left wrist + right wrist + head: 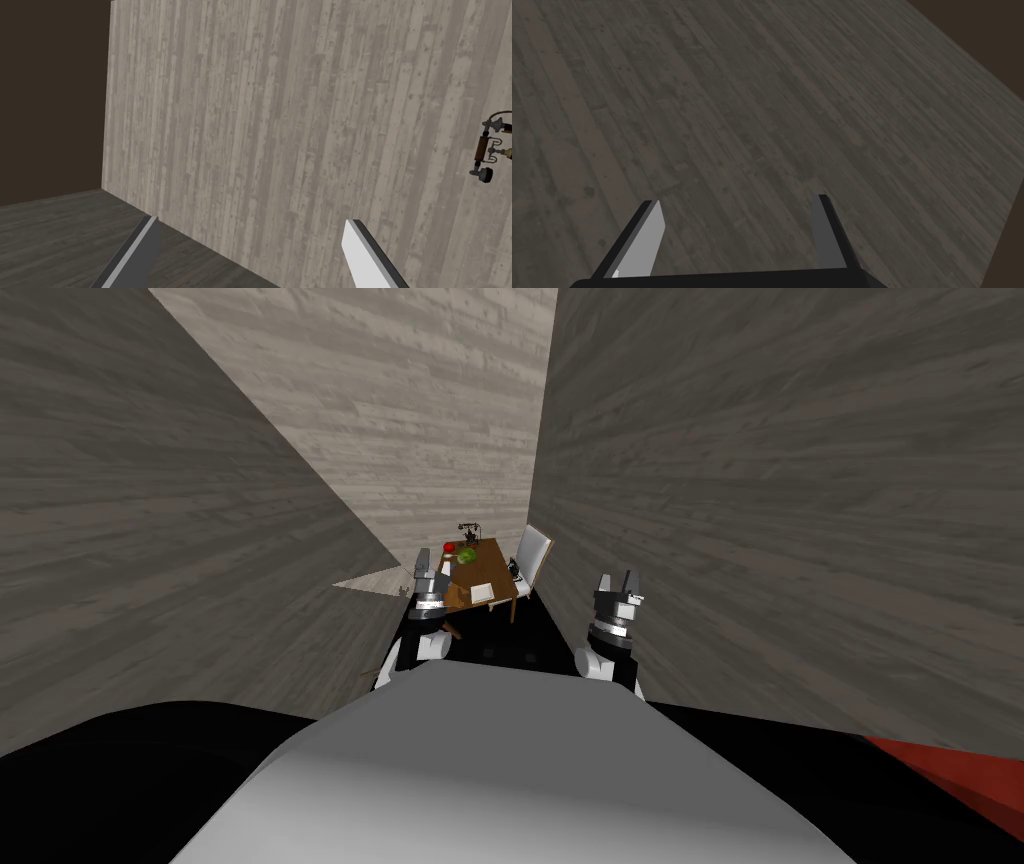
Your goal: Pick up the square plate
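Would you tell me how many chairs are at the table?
1. A white chair stands at the brown table's right side. My left gripper covers its left side, so another may be hidden.

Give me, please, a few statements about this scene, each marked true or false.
1. The square plate lies on the wooden table. True.
2. The left gripper is shut on the plate. False: its fingers stand open with nothing between them, and it faces a plank wall.
3. A white chair stands beside the table. True.
4. The right gripper holds a red thing. False: it is open and empty over dark floor, and the red thing sits on the table.
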Tool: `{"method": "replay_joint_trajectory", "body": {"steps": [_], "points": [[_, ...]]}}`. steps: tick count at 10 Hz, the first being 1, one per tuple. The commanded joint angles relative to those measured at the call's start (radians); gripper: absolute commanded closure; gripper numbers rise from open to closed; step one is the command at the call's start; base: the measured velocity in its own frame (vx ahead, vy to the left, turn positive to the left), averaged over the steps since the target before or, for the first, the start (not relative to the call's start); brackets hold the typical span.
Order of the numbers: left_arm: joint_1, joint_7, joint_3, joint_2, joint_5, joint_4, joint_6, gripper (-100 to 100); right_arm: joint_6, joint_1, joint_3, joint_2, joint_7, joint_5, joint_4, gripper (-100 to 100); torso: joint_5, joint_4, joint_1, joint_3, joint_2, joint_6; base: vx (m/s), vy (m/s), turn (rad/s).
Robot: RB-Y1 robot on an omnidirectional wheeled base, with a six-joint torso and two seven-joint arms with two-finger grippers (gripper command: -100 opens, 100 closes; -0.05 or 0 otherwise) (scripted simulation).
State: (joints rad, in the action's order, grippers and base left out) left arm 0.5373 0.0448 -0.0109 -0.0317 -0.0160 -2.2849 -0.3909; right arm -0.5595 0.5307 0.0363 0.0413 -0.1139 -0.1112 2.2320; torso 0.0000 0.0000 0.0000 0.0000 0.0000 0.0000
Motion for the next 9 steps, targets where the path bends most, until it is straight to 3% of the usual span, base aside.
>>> {"method": "replay_joint_trajectory", "body": {"steps": [1, 9], "points": [[-0.003, -0.002, 0.002, -0.039, 0.001, 0.030, 0.002, -100, 0.000, 0.000, 0.000, 0.000, 0.000, 0.000, 0.000, 0, 0.000, 0.000, 0.000, 0.000, 0.000, 0.000, 0.024, -0.006, 0.033], [-0.021, -0.012, 0.020, -0.110, 0.007, 0.267, 0.029, -100, 0.000, 0.000, 0.000, 0.000, 0.000, 0.000, 0.000, 0, 0.000, -0.001, -0.002, -0.003, -0.005, 0.000, 0.059, -0.023, 0.057]]}}
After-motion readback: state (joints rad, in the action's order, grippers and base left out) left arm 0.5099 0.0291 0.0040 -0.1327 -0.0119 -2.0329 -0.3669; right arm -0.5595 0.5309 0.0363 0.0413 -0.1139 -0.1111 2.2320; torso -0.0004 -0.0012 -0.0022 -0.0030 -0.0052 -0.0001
